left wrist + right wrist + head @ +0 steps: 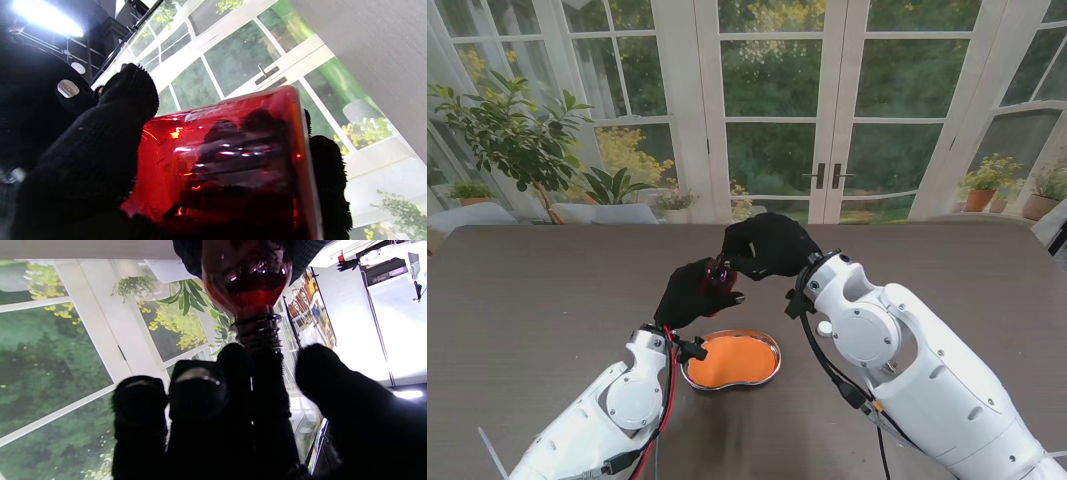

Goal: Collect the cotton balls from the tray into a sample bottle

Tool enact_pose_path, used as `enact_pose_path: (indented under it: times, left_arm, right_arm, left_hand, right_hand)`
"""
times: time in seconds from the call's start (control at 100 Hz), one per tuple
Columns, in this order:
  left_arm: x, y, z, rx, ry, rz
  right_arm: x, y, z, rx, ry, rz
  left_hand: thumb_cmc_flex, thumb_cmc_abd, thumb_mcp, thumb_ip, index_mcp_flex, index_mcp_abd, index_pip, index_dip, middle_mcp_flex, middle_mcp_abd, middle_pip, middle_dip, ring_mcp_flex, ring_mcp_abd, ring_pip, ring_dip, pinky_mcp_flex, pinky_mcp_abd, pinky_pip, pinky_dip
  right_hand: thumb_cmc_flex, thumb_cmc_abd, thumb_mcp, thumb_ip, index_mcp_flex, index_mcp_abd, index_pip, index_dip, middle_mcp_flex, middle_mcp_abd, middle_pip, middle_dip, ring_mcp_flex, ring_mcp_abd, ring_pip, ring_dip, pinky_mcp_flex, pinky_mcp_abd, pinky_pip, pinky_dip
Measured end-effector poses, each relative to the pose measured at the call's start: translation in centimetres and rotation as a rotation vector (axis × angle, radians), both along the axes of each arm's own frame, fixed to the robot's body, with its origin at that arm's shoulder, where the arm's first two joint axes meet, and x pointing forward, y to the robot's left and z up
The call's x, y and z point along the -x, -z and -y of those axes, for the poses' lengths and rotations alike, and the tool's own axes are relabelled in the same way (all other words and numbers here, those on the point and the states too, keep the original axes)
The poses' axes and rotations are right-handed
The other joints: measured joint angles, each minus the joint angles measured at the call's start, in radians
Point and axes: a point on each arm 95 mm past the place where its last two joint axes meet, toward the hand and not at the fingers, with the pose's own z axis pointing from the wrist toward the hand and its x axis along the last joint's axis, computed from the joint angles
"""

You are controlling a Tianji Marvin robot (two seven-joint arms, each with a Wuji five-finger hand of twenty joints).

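Two hands on one sample bottle (718, 273), held up above the table (527, 300) just beyond the tray (767, 345). Left hand (692, 295) wrapped round the red see-through body, fingers (100, 140) clamped on it. Right hand (767, 245) at the neck end; right wrist view shows bare threads (258, 331) going into its fingertips (233, 373), but can't tell if they're pinching a cap or just touching, so closure unclear. Tray looks kidney-shaped, metal rim, orange fill; cotton balls too small to pick out.

Handling guess: bottle rigid, light, glossy so likely slippery against knit gloves, maybe glass so breakable. Best grip is round the wide body, not the thin neck. Cotton balls should be near weightless, soft, squashy; pinch lightly with fingertips, they may cling to glove fabric
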Motion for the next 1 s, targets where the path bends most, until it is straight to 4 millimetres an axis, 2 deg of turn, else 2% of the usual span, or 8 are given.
enact_pose_path:
  times: [0.09,0.23,0.34,0.49,0.59,0.74,0.86,1.0]
  left_arm:
    - [-0.04,0.04,0.00,-0.001,0.001,0.000]
    - [-0.04,-0.01,0.08,0.000,0.002,0.003]
    - [-0.03,-0.09,0.13,0.002,0.001,0.005]
    - [-0.03,-0.28,0.24,0.006,0.001,0.008]
    - [-0.03,-0.36,0.28,0.007,0.001,0.010]
    - [0.04,-0.44,0.33,0.009,0.002,0.011]
    - [0.08,-0.49,0.34,0.009,0.001,0.010]
    - [0.10,-0.52,0.36,0.010,0.001,0.010]
  right_arm:
    - [-0.03,-0.03,0.06,0.003,0.000,-0.002]
    - [-0.03,-0.08,0.28,0.003,0.007,-0.001]
    - [0.05,-0.12,0.44,0.016,0.011,0.004]
    - [0.11,-0.22,0.56,0.021,0.014,0.004]
    - [0.12,-0.26,0.58,0.030,0.016,0.013]
    - [0.11,-0.37,0.52,0.043,0.015,0.029]
    - [0.09,-0.42,0.50,0.048,0.015,0.035]
    - [0.08,-0.45,0.52,0.052,0.017,0.042]
  left_hand:
    - [0.000,0.000,0.000,0.000,0.000,0.000,0.000,0.000,0.000,0.000,0.000,0.000,0.000,0.000,-0.001,0.000,0.000,0.000,-0.001,0.000]
    - [0.000,0.000,0.000,0.000,0.000,-0.002,0.000,0.000,0.000,-0.002,0.000,0.000,0.000,0.000,-0.001,0.000,0.000,0.000,-0.001,0.001]
    - [0.000,0.000,0.000,0.000,0.000,-0.002,0.000,0.000,0.000,-0.002,0.000,0.000,0.000,0.000,-0.001,0.000,0.000,0.000,-0.001,0.003]
    - [0.000,0.000,0.000,0.000,0.000,-0.002,0.000,0.001,0.000,-0.002,0.000,0.000,0.000,-0.001,-0.001,0.000,0.000,0.000,-0.001,0.003]
    - [0.000,0.000,0.000,0.000,0.000,-0.002,0.000,0.001,0.000,-0.002,0.000,0.000,0.000,-0.001,-0.001,0.000,0.000,0.000,-0.001,0.003]
    - [0.000,0.000,0.000,0.000,0.000,-0.002,0.000,0.002,0.000,-0.002,0.000,0.000,0.000,-0.001,-0.001,0.000,0.000,0.000,-0.001,0.003]
    - [0.000,0.000,0.000,0.000,0.000,-0.002,0.000,0.002,0.000,-0.002,0.000,0.000,0.000,-0.001,-0.001,0.000,0.000,0.000,-0.001,0.004]
    - [0.000,0.000,0.000,0.000,0.000,-0.002,0.000,0.002,0.000,-0.002,0.000,0.000,0.000,-0.001,-0.001,0.000,0.000,0.000,-0.001,0.004]
  right_hand:
    - [-0.061,0.063,-0.041,0.000,0.024,0.000,-0.031,0.015,-0.016,0.002,-0.010,-0.012,0.000,0.000,-0.015,0.000,-0.008,0.000,0.000,0.000]
    - [-0.050,0.063,-0.049,0.000,0.024,-0.003,-0.032,0.093,-0.039,0.003,-0.011,-0.023,0.000,0.000,-0.027,0.000,-0.009,0.000,0.000,0.000]
    - [0.010,-0.030,-0.018,0.000,-0.039,-0.006,0.046,0.163,-0.041,0.003,-0.009,-0.009,0.000,0.000,-0.028,0.000,-0.009,0.000,0.000,0.000]
    - [0.098,-0.125,0.044,0.000,-0.098,-0.008,0.138,0.190,-0.054,0.003,-0.007,0.010,0.000,-0.002,-0.028,0.000,-0.009,0.000,0.000,0.000]
    - [0.135,-0.173,0.047,0.000,-0.110,-0.014,0.168,0.200,-0.054,0.002,-0.002,0.011,0.000,-0.006,-0.028,0.000,-0.009,0.000,0.000,0.000]
    - [0.137,-0.227,0.056,0.000,-0.112,-0.019,0.198,0.204,-0.053,0.001,0.004,0.011,0.000,-0.017,-0.028,0.000,-0.008,0.000,0.000,0.000]
    - [0.137,-0.300,0.056,-0.029,-0.122,-0.022,0.220,0.219,-0.053,-0.003,0.016,0.011,0.000,-0.018,-0.028,0.000,-0.006,0.000,0.000,0.000]
    - [0.136,-0.333,0.054,-0.039,-0.122,-0.025,0.228,0.228,-0.053,-0.006,0.017,0.011,0.000,-0.018,-0.027,0.000,-0.001,0.000,-0.001,0.000]
